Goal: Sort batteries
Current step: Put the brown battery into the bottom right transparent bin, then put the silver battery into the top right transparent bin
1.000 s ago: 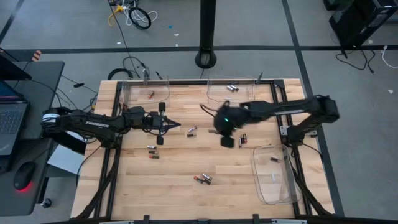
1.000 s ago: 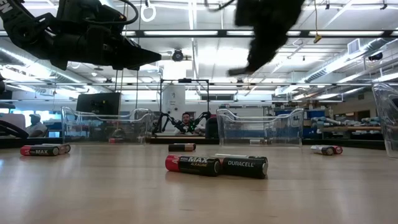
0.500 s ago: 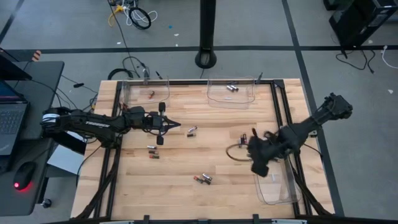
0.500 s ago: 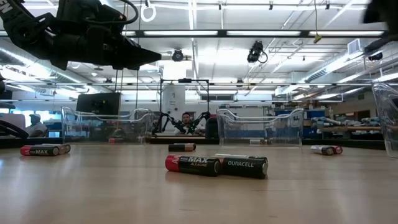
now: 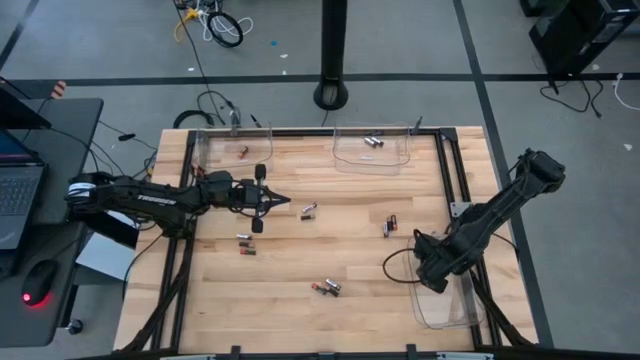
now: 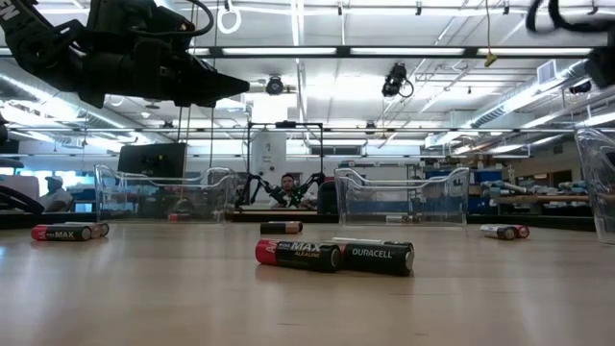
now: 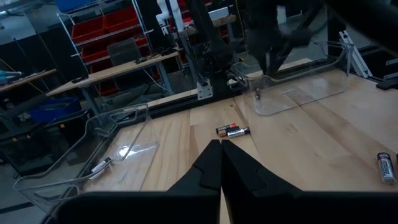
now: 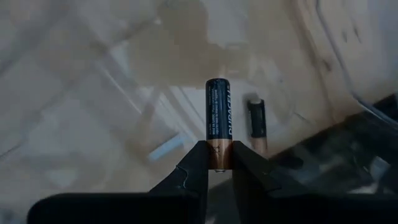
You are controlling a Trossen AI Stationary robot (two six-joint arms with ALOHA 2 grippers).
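Meanwhile the left gripper has not moved since a second ago: it hovers over the left half of the table, fingers pressed together with nothing between them, as the left wrist view confirms. The right gripper has changed most. A second ago it was over the table's middle; now it sits at the near edge of the clear tray on the right side, its arm folded back toward the right rail.

From above, loose batteries lie scattered: a pair left of centre, two near the left fingertips, a pair toward the front, a pair right of centre, plus cells in the far left tray and the far middle tray. Only the right wrist view shows what the right gripper holds: a black-and-copper battery standing upright, its copper end pinched between the fingers, over the clear tray with another cell lying in it. The overhead picture cannot resolve this battery.

At table height, the front pair reads as a red-and-black cell end to end with a black one; further cells lie at the left, behind and at the right. The right arm is cut off at that picture's upper right corner.
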